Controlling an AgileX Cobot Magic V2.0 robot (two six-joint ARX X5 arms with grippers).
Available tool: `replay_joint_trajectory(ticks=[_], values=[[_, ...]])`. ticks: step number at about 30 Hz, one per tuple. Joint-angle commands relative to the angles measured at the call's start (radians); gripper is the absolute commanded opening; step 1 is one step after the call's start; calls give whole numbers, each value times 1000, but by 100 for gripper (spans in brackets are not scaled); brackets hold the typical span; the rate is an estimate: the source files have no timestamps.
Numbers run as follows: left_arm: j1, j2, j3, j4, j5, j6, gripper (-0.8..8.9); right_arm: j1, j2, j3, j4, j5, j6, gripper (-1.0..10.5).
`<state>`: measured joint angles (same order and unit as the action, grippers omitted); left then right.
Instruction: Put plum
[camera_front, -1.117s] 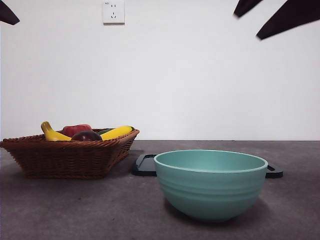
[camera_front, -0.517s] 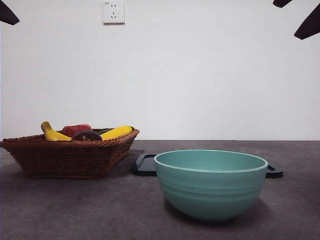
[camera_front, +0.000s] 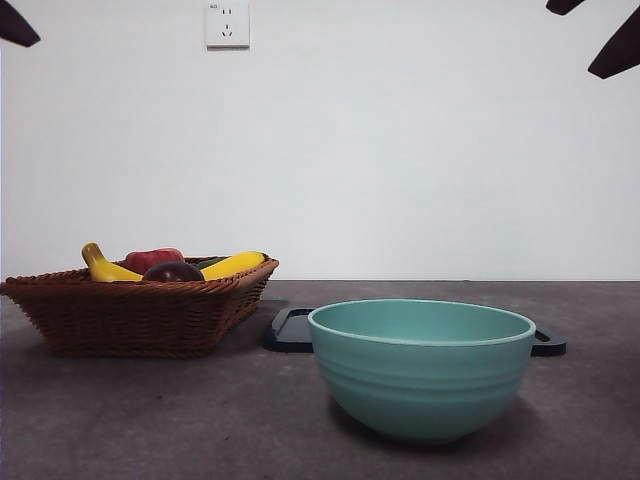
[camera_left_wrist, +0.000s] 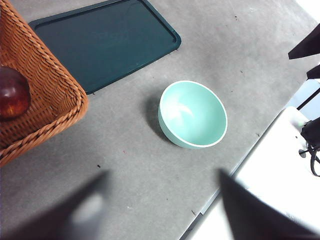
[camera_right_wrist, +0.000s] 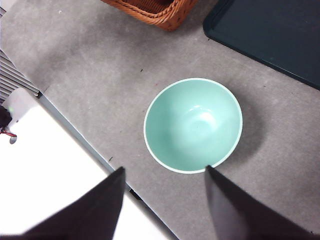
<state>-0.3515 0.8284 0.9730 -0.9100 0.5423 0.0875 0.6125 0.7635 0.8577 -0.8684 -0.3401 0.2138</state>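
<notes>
While both tools hang high with jaws apart, the round plum (camera_front: 173, 271) sits in the basket (camera_front: 130, 315).

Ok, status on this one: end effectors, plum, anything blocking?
Both end effectors, left and right, open, empty, high above table. Plum in wicker basket. Teal bowl empty. Nothing blocking.

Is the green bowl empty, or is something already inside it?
Empty. The right wrist view shows the bowl with only its bare bottom inside.

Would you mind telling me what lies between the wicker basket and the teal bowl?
Only bare grey table separates the basket from the bowl, clearest in the left wrist view; the dark tray lies off to one side.
</notes>
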Motion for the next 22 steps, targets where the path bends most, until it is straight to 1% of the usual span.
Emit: replay_joint_trajectory(ticks=[1,2,3,22], values=[[-4,6,19,8,6,6,46,6,6,18,7,0,-14,73],[-4,6,19,8,6,5,3,6,6,18,7,0,-18,14],[-4,6,19,8,6,5,9,6,6,18,7,0,-21,6],[-4,6,19,12,6,5,9,6,6,18,8,0,-20,5]])
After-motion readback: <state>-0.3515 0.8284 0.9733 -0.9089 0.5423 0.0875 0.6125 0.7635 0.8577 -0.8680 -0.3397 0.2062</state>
